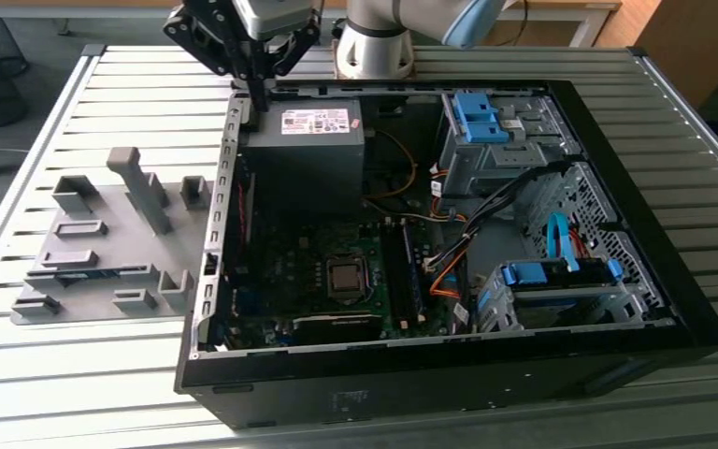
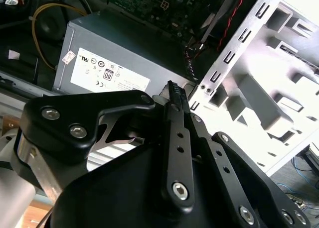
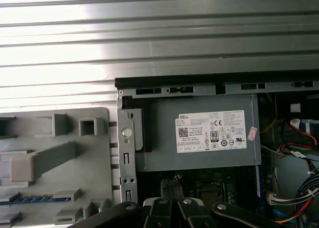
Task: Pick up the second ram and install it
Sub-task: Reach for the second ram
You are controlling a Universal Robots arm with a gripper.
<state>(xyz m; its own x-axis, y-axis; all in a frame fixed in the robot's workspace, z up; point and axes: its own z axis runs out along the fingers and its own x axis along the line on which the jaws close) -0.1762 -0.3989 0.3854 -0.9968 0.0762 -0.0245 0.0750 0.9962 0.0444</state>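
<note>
The second ram [image 1: 86, 274] lies edge-up as a thin blue strip in a slot of the grey holder plate [image 1: 97, 215], at the exterior view's left of the open computer case [image 1: 459, 365]. In the first wrist view the ram [image 3: 25, 199] sits low in the same plate [image 3: 94, 153]. My gripper [image 1: 259, 112] hangs over the case's back left corner, beside the grey power supply [image 1: 309, 140], well away from the ram. Its black fingers [image 2: 174, 96] are pressed together with nothing between them, and the gripper [image 3: 172, 205] also shows in the first wrist view.
The motherboard [image 1: 322, 281] has long black slots [image 1: 399, 271] beside the processor socket. Blue drive cages [image 1: 546, 276] and cables fill the case's right side. Tall grey posts [image 1: 147, 192] rise from the holder plate. All rests on a slatted metal table [image 1: 85, 374].
</note>
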